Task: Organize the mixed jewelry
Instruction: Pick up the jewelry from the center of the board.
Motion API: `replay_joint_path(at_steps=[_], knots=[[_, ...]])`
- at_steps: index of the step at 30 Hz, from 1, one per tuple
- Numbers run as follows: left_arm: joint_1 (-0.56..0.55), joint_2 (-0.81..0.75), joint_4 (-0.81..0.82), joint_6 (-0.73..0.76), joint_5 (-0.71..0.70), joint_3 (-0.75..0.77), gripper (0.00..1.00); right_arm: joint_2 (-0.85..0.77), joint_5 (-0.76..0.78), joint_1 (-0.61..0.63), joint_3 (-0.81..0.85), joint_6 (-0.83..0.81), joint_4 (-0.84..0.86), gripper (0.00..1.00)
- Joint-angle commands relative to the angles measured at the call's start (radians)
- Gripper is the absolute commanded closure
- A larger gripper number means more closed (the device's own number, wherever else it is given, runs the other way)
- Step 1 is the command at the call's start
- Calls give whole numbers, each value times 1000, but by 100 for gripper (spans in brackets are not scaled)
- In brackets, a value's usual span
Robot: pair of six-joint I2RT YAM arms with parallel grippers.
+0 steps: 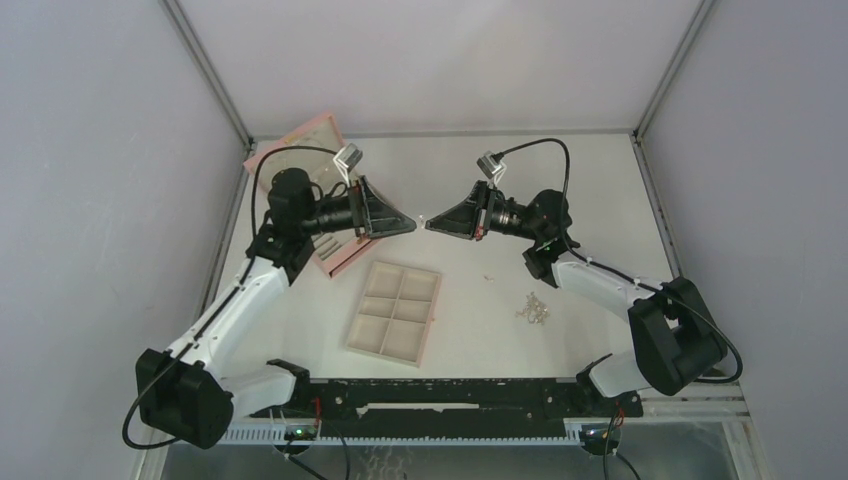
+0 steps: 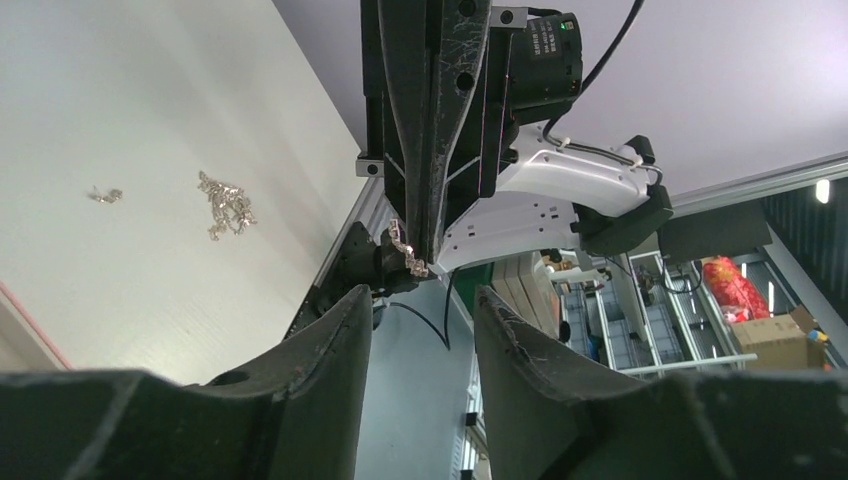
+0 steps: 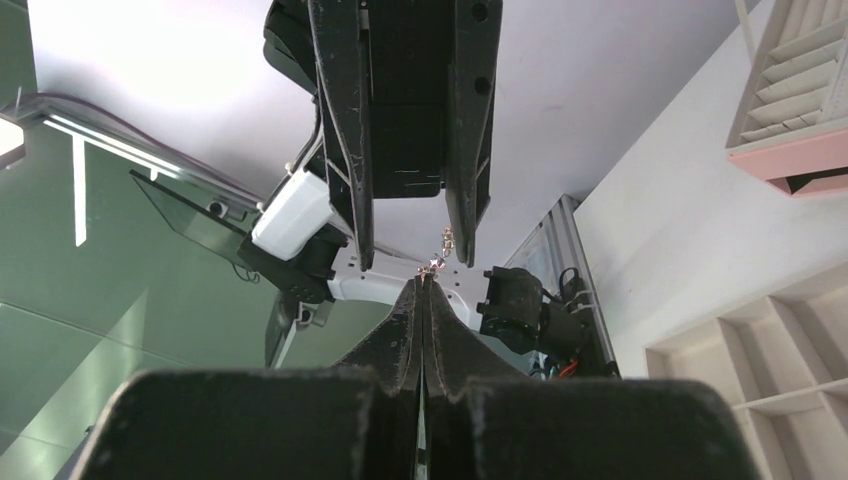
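Right gripper (image 3: 424,285) was pinched shut on a small chain piece (image 3: 443,248), midair, tip to tip with the left gripper (image 2: 420,300), whose jaws stood apart. The jewelry pile (image 1: 532,308) lay on the table (image 1: 580,190). Risk: the hold looked thin, right at the tips, so a handover bump could drop the piece.

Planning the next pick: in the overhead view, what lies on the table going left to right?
Pink box → beige tray → lone small silver piece → pile of silver jewelry.
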Motion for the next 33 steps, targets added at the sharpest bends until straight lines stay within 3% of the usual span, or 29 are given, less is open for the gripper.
replay_joint_path(at_steps=[1, 10, 14, 33], knots=[[-23, 3, 31, -28, -6, 60, 54, -3, 18, 11, 42, -19, 29, 100], [-37, 18, 44, -53, -12, 49, 62, 11, 13, 16, 62, -20, 32, 100], [-37, 23, 56, -64, -5, 53, 73, 12, 13, 20, 62, -20, 29, 100], [-37, 14, 57, -72, -8, 49, 91, 10, 10, 27, 62, -36, 7, 100]])
